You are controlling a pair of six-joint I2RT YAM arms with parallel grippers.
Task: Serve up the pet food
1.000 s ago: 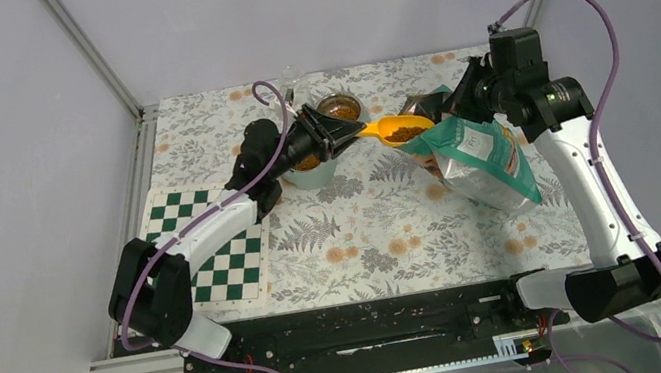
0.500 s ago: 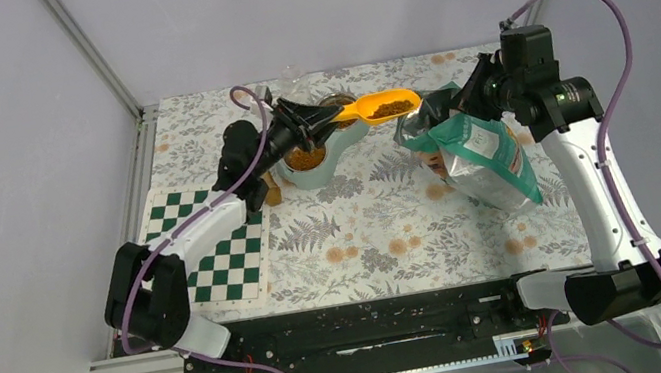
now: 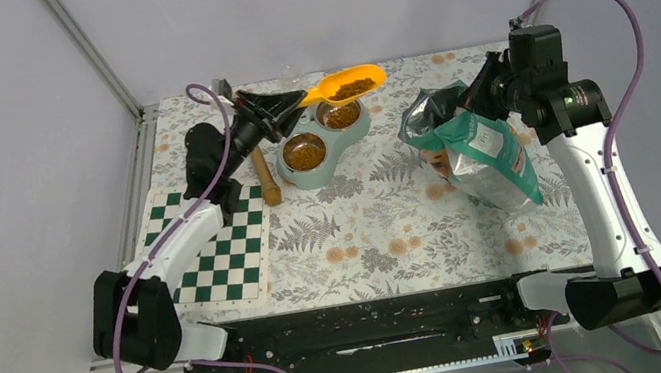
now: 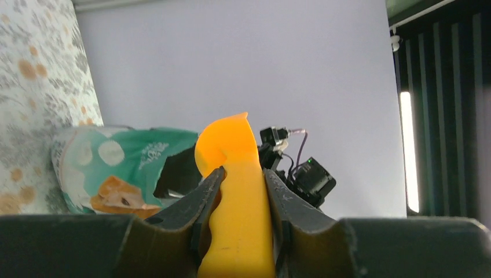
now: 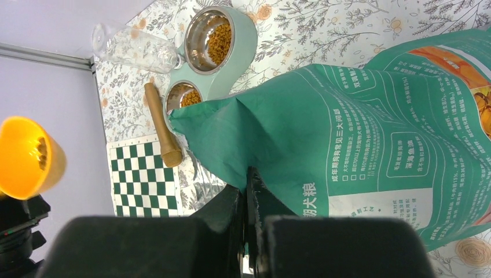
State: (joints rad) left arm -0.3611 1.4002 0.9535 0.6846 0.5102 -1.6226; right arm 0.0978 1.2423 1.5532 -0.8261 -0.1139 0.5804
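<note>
Handle of orange scoop (image 3: 345, 85) pinched in left gripper (image 3: 285, 105), fingers (image 4: 202, 197) partly open, one on each side. Pet food (image 3: 353, 88) heaped in scoop, raised above far cup of teal double bowl (image 3: 341, 152), close to table's far edge and back wall; more kibble in both cups. Right gripper (image 3: 481, 94) closed tight on top edge of green bag (image 3: 482, 146), mouth gaping, right of bowl, apart. Wooden stick (image 3: 261, 173) just left of bowl, near end at corner of checkered mat (image 3: 217, 256). Clear container (image 5: 132, 47) standing at far edge. Wide stretch of floral cloth (image 3: 366, 241) between bowl and arm bases.
</note>
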